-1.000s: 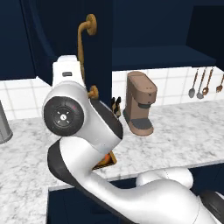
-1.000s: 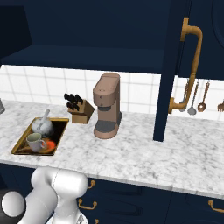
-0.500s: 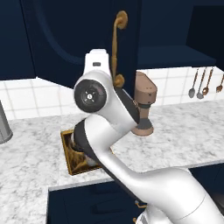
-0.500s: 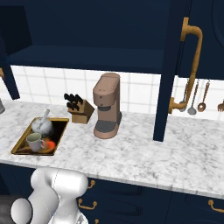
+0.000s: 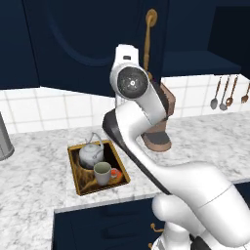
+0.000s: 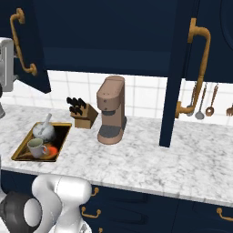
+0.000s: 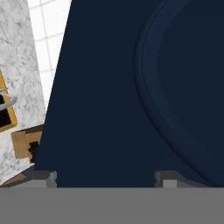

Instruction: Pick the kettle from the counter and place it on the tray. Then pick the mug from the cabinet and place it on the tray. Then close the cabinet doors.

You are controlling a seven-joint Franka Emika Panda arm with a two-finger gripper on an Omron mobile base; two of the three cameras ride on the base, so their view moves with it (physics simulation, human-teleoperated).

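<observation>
On tray point(image 5: 74, 168): one kettle point(image 5: 92, 155), one mug point(image 5: 103, 173). Two cabinet doors point(image 6: 182, 68) ajar. Hand point(image 7: 105, 177) spread wide, holding nothing.

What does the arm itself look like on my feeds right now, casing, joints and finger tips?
The arm is made of glossy white rounded shells with dark grey bands at the joints and a round black cap with a small centre stud on one joint. The hand view shows the gripper as two small grey, blocky finger tips. No cables or markings are visible.

Glossy white arm point(image 5: 146, 141) of rounded segments, dark grey joint bands, round black cap with central screw
</observation>
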